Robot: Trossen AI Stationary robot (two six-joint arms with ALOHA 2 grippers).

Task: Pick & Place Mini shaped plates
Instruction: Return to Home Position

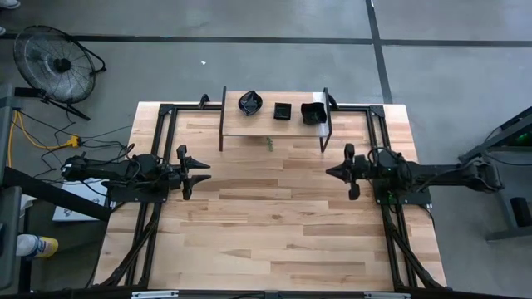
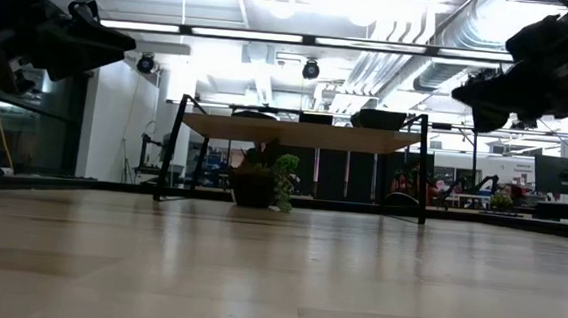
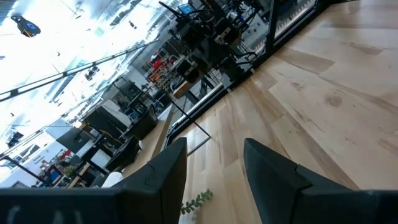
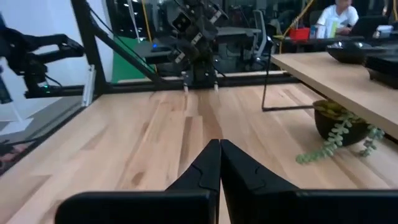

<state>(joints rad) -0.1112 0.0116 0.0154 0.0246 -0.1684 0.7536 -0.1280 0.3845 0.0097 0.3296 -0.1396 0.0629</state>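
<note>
With the mini shaped plates point(image 1: 283, 110) set out side by side on the shelf point(image 1: 249, 126), I judge the job done: my left gripper point(image 1: 205, 173) released, my right gripper point(image 1: 330, 172) clenched empty.

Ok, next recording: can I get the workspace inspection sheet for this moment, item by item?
Surface: wooden table, no spills or marks seen.
Job's things: black mini plates in three spots on the shelf; none seen on the table top.
Clutter: potted plant under the shelf.
Grippers: left gripper open, right gripper shut, both empty, raised above the table.
Cables: yellow and black cables on the floor left of the table.
Surroundings: floor fan; seated person beyond the table.
</note>
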